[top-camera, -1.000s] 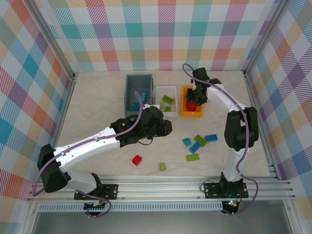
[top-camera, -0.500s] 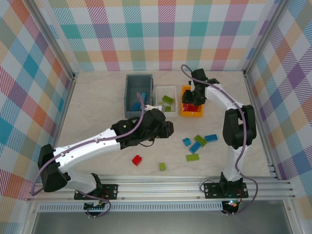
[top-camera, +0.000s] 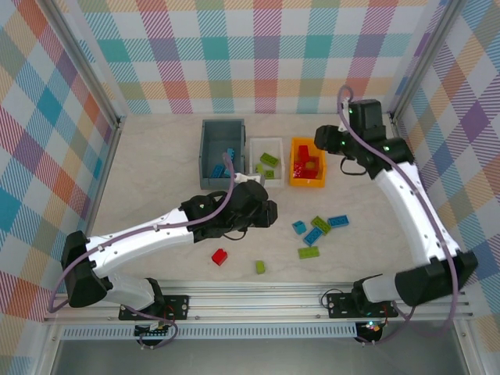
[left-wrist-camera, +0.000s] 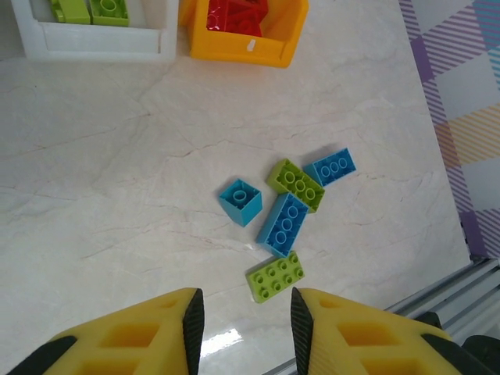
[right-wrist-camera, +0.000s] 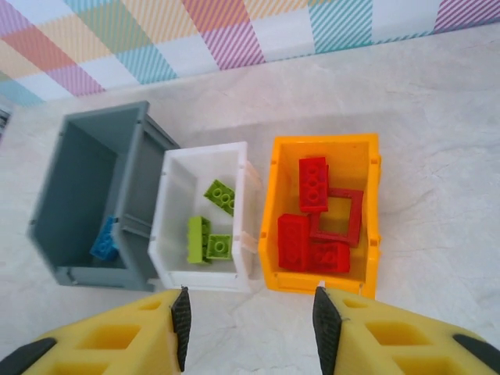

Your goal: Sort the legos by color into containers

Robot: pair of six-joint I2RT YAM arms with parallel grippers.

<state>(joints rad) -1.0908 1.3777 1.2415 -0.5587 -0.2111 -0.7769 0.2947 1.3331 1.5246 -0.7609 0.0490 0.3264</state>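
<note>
Three containers stand in a row at the back: a grey bin (top-camera: 205,153) with blue legos (top-camera: 219,169), a white bin (top-camera: 266,142) with lime legos (right-wrist-camera: 209,234), and an orange bin (top-camera: 307,183) with red legos (right-wrist-camera: 314,184). Loose legos lie in front: a blue and lime cluster (top-camera: 316,230), a red brick (top-camera: 219,256) and a small lime brick (top-camera: 260,266). My left gripper (top-camera: 264,211) hovers left of the cluster, open and empty, above a flat lime brick (left-wrist-camera: 276,275). My right gripper (top-camera: 323,141) is raised just right of the orange bin, open and empty.
Checked walls close in the table on three sides. A metal rail (top-camera: 258,297) runs along the near edge, close to the loose bricks. Bare table lies left of the grey bin (right-wrist-camera: 133,203) and right of the orange bin (right-wrist-camera: 269,211).
My right gripper was down in the orange bin; it opened, rose and drew back to the right. The left gripper stayed almost where it was.
</note>
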